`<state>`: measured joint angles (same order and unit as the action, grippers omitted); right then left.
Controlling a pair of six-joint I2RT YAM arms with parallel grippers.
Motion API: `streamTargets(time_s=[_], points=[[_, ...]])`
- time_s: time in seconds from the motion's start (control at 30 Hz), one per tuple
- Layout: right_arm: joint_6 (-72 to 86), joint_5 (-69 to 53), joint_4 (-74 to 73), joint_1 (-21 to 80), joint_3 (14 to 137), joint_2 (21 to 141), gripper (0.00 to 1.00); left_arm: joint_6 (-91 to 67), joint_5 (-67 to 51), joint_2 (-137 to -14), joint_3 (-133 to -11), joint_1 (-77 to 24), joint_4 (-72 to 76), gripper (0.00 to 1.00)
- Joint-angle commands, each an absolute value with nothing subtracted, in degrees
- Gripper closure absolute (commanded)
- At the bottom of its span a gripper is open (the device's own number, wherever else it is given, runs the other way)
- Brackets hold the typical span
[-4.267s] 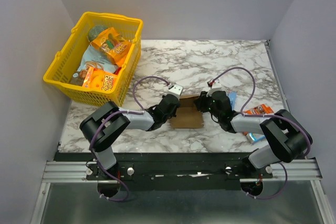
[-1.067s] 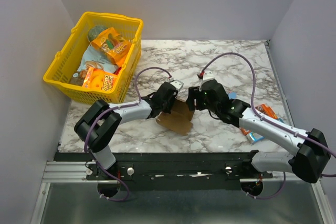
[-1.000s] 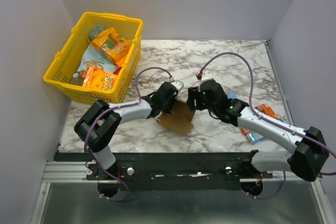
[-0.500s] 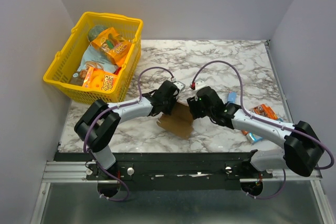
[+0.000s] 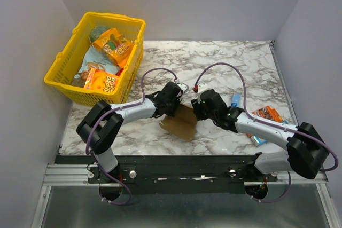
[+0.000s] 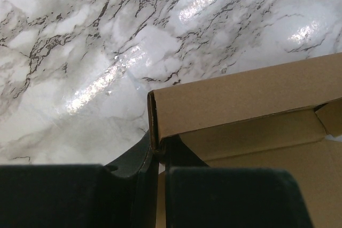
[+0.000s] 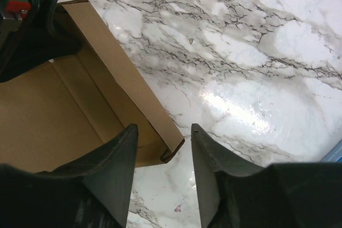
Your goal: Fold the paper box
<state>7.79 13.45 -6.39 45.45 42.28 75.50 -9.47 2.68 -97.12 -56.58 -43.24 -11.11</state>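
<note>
Now both arms stretch low and inward, meeting mid-table over the plain brown cardboard paper box [image 5: 181, 123]. The left gripper [image 6: 157, 150] is clamped on the corner of a raised side wall. The right gripper [image 7: 162, 132] straddles that wall's other end, fingers apart. Bare white marble tabletop [image 5: 224, 62] lies beyond, and a yellow plastic basket [image 5: 85, 93] sits far left.

Marble table [image 5: 214, 62], yellow basket [image 5: 96, 97], paper box [image 5: 180, 123], orange packet [image 5: 265, 112], blue packet [image 5: 235, 100]

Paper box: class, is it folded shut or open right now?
Open, part folded: the box has one wall raised, its inside bare in both wrist views, no flap over it. Left hand pinches that wall's corner.
</note>
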Motion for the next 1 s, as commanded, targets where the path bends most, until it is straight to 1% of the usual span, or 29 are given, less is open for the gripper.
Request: streamTargets(time_s=[0.0,0.2,0.23,0.27,0.37,0.43,0.6,0.63,0.67,0.73,0.77,0.83,0.87,0.93,0.97], points=[[6.85,13.01,-5.01,46.49,41.48,77.08,0.51,-9.4,1.67,-97.91,-57.83,-43.24,-12.39,0.99],[7.56,14.76,-5.89,48.6,41.4,77.52,0.67,-10.46,2.11,-98.35,-57.66,-43.24,-12.13,0.99],[7.65,15.2,-6.06,49.47,41.74,78.04,0.72,-10.98,2.11,-98.61,-57.74,-43.33,-12.13,0.99],[8.17,15.73,-6.24,49.83,41.84,78.39,0.75,-11.42,2.37,-98.61,-57.66,-43.24,-11.95,1.0],[9.75,19.33,-7.29,51.76,42.45,80.06,0.77,-12.56,2.64,-98.96,-57.66,-43.15,-11.69,1.0],[10.37,22.23,-8.0,53.34,42.71,80.94,0.82,-13.18,2.55,-99.14,-57.66,-43.07,-11.51,1.0],[13.44,25.4,-11.5,55.81,45.52,84.98,0.84,-14.06,1.32,-99.41,-58.09,-42.8,-11.25,0.99],[14.23,25.57,-12.12,56.07,46.05,85.69,0.87,-14.06,1.23,-99.32,-58.27,-42.63,-11.34,0.96],[16.33,25.75,-12.91,55.99,46.58,86.39,0.88,-13.98,1.06,-99.23,-58.45,-42.71,-11.16,0.86],[18.1,26.19,-15.11,56.07,47.98,88.41,0.89,-13.71,0.79,-98.53,-59.23,-42.71,-11.16,0.77],[20.37,26.45,-15.73,55.99,48.25,88.94,0.89,-13.62,0.79,-98.35,-59.59,-42.71,-11.42,0.64],[22.66,27.59,-17.57,56.07,48.69,90.87,0.89,-13.01,0.7,-97.39,-60.64,-42.63,-11.86,0.56],[25.02,27.86,-18.27,55.99,48.87,91.4,0.89,-12.83,0.44,-96.95,-61.08,-42.54,-12.3,0.47],[27.06,27.95,-19.86,55.99,49.39,93.07,0.88,-12.13,0.09,-95.37,-61.61,-42.63,-12.57,0.37],[29.07,27.69,-20.39,55.99,49.66,93.69,0.87,-12.22,-1.3,-94.67,-61.61,-42.54,-12.39,0.29]])
